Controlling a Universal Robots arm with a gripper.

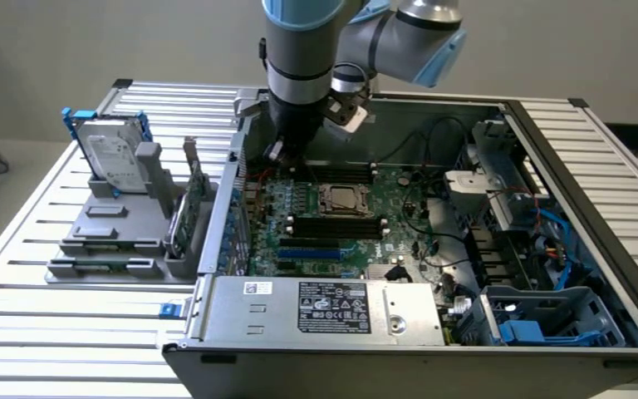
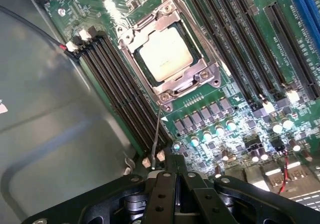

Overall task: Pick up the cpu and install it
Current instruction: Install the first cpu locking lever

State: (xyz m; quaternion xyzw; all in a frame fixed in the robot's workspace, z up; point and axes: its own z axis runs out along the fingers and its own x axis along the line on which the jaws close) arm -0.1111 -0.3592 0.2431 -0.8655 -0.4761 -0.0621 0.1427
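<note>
The cpu [image 2: 165, 53], a small square chip with a pale metal top, lies seated in the metal-framed socket [image 2: 131, 37] on the green motherboard [image 2: 235, 104]. In the exterior view the cpu [image 1: 342, 198] is near the middle of the open computer case. My gripper [image 1: 280, 156] hangs inside the case above the board, toward the exterior view's left and behind the socket, apart from the chip. In the wrist view my gripper [image 2: 171, 160] has its dark fingers [image 2: 161, 184] pressed together with nothing between them.
Black memory slots [image 2: 120, 89] flank the socket on both sides. The case's grey side wall [image 2: 45, 109] is close to the gripper. A silver power supply [image 1: 319, 307] is at the case front. A hard drive [image 1: 114, 154] stands in a grey fixture [image 1: 120, 224] outside, at the exterior view's left.
</note>
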